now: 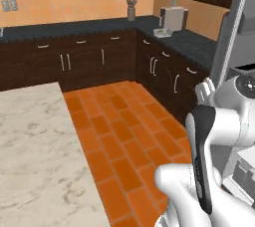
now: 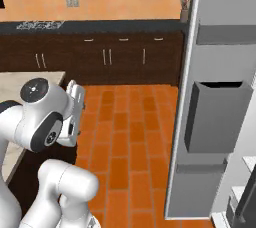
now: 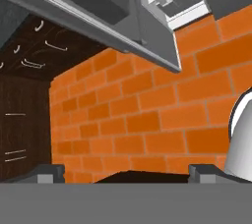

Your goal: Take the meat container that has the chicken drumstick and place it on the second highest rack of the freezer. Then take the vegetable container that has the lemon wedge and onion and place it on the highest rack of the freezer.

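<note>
Left base view shows the white arm folded low at the lower right, over an orange brick floor [image 1: 124, 131], with a pale marble counter [image 1: 35, 156] at the left and dark wood cupboards [image 1: 74, 61] along the far wall. At the right edge stands the freezer [image 1: 234, 32], its grey door swung toward the camera, close beside the arm's upper joint. Right base view puts the arm at the lower left and the freezer's open door [image 2: 215, 97] at the right, with a grey door bin [image 2: 215, 122] on its inner face; a strip of the white interior appears at the far right edge, and the racks cannot be told apart there. Hand view looks along the tool [image 3: 127, 171], whose two dark finger tips [image 3: 49, 171] stand wide apart and hold nothing, above the brick floor; the freezer's grey door edge runs across the top, well apart from the tips.
</note>
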